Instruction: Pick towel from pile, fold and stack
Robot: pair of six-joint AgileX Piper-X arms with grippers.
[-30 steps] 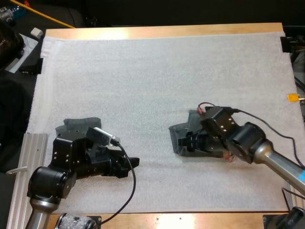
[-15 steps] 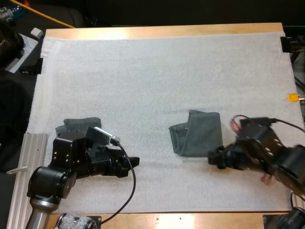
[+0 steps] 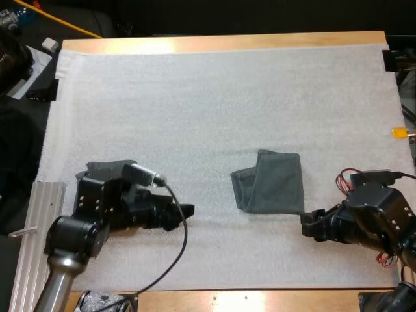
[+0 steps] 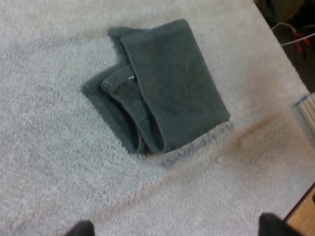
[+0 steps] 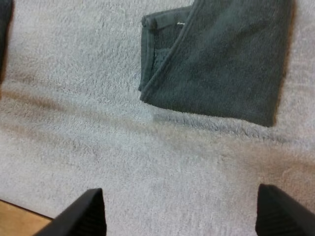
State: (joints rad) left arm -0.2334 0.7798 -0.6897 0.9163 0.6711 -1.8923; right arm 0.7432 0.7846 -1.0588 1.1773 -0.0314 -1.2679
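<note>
Right gripper point(image 3: 309, 225) withdrawn from folded towel point(image 3: 273, 183), fingers released; left gripper point(image 3: 187, 211) fingers released, second towel point(image 3: 104, 168) behind.

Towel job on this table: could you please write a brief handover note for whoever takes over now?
Left gripper: open, empty, over bare mat, pointing toward the folded towel.
Right gripper: open, empty, just off that towel's near right corner.
Done: one towel lies folded on the mat.
To do: second towel, partly hidden behind the left arm, not stacked; its fold state is unclear.
</note>
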